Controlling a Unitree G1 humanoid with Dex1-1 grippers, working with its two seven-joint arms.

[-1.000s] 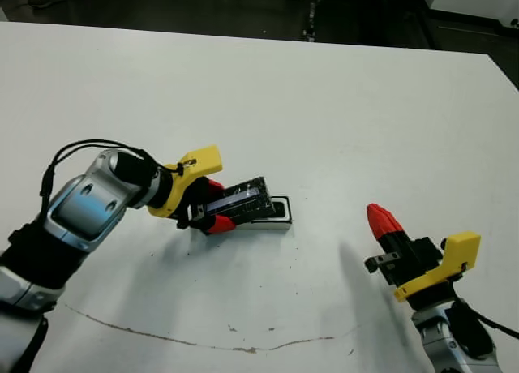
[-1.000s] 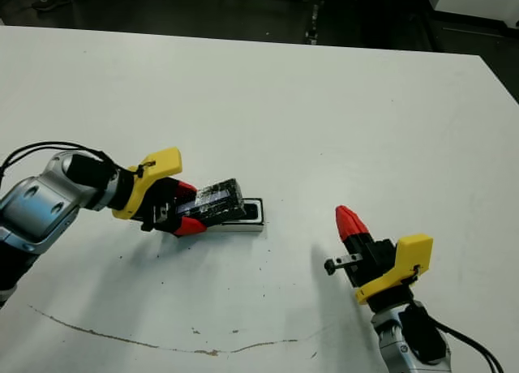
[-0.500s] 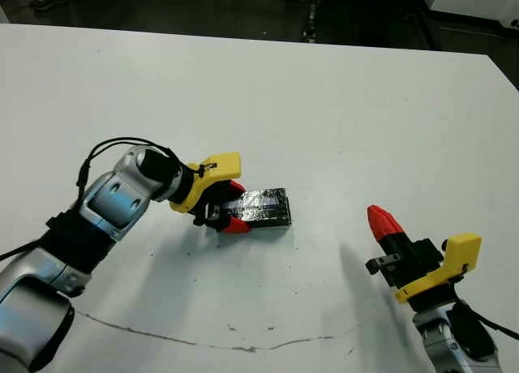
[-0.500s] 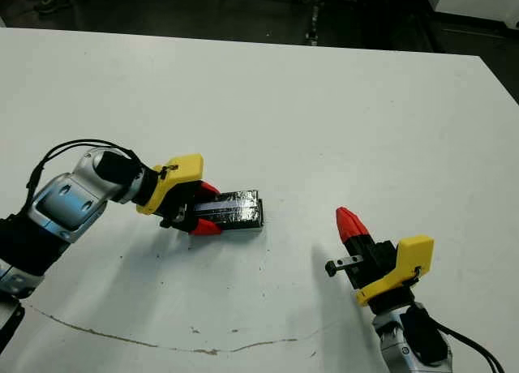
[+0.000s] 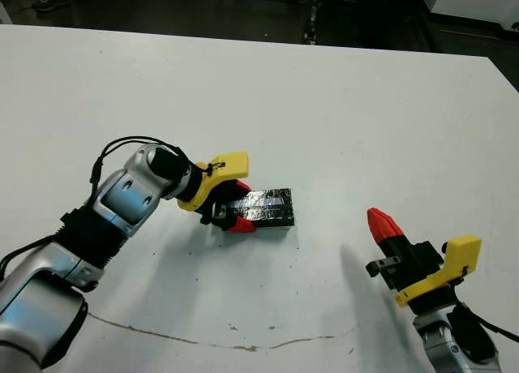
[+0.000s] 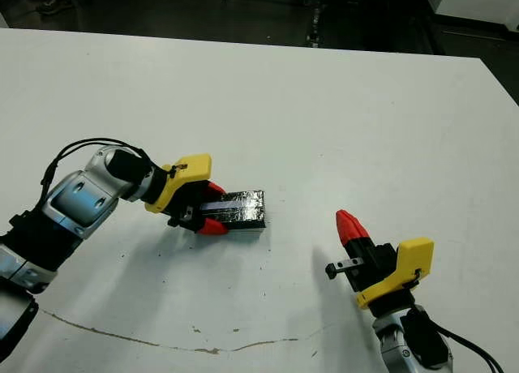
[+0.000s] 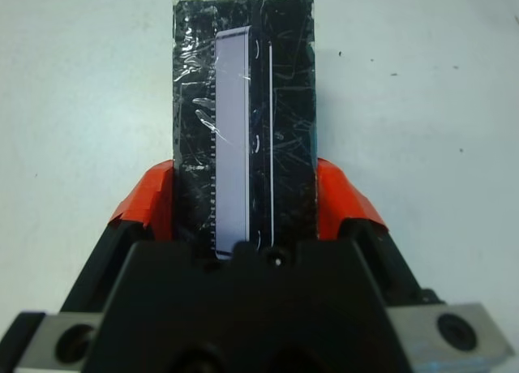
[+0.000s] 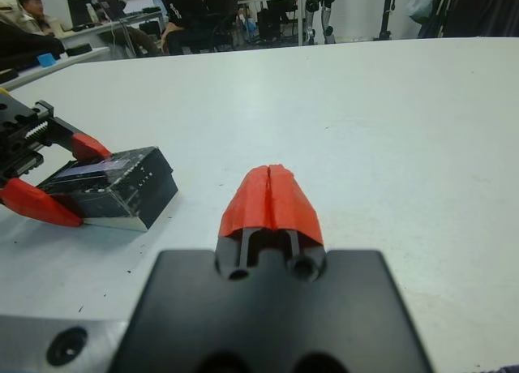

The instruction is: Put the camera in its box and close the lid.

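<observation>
The lid [image 5: 263,201], a black slab with a shiny speckled top, lies flat over the box [image 5: 274,221], whose white side shows just beneath it. The camera is hidden. My left gripper [image 5: 242,206] is shut on the lid's near end, one red finger [image 7: 150,199] on each long side, as the left wrist view shows. My right gripper [image 5: 383,225] hovers shut and holding nothing near the table's front right, well apart from the box. The right wrist view shows the closed box [image 8: 122,196] to the left of its red tips [image 8: 270,199].
A thin brownish line [image 5: 203,340] runs across the white table near its front edge. The table's far edge [image 5: 243,36] borders a dark floor. People [image 8: 122,16] sit at desks beyond the table in the right wrist view.
The lid, tilted up over the open box a second ago, has come down flat onto it. My left gripper shifted slightly right with it. The right arm stayed still.
</observation>
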